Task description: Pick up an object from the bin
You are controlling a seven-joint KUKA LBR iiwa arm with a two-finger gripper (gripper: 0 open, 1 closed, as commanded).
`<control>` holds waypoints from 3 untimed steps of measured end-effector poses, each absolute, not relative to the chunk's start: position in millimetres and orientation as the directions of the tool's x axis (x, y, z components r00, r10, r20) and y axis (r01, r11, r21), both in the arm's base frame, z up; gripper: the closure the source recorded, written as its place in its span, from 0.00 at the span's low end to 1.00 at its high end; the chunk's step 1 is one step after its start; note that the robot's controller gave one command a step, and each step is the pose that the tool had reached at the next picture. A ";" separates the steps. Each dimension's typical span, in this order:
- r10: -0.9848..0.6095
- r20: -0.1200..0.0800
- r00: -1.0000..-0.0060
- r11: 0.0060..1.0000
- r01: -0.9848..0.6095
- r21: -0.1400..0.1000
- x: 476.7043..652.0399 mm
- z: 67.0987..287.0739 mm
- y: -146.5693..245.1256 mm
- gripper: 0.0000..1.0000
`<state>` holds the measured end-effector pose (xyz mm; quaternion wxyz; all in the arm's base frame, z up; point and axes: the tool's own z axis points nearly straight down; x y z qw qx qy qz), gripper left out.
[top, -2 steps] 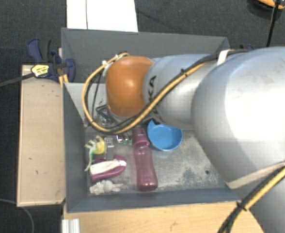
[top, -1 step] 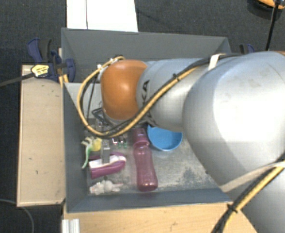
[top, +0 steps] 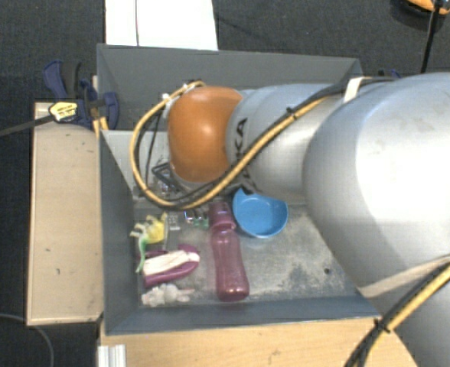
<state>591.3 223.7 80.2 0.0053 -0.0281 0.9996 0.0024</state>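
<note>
My gripper (top: 164,179) shows as a dark body under the arm's orange cover, at the bin's left side toward the back. Just in front of it lies a small yellow and green toy (top: 152,232). A maroon plastic bottle (top: 229,260) lies lengthwise in the middle of the bin, its neck pointing back toward the gripper. A blue bowl (top: 260,215) sits to the right of the bottle's neck, partly under the arm. A purple and white object (top: 170,265) lies near the front left.
A small white crumpled piece (top: 165,297) rests at the front left corner. A small green bit (top: 199,221) lies beside the bottle's neck. The large arm covers the bin's back and right side. Bare floor shows at the front right.
</note>
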 end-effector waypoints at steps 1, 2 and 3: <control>-0.053 -0.008 -0.999 0.999 -0.053 0.002 592.1 63.2 233.0 0.00; -0.031 -0.016 -0.999 1.000 -0.031 0.006 586.3 72.7 249.9 1.00; -0.030 -0.016 -0.999 1.000 -0.030 0.006 586.3 72.7 249.9 1.00</control>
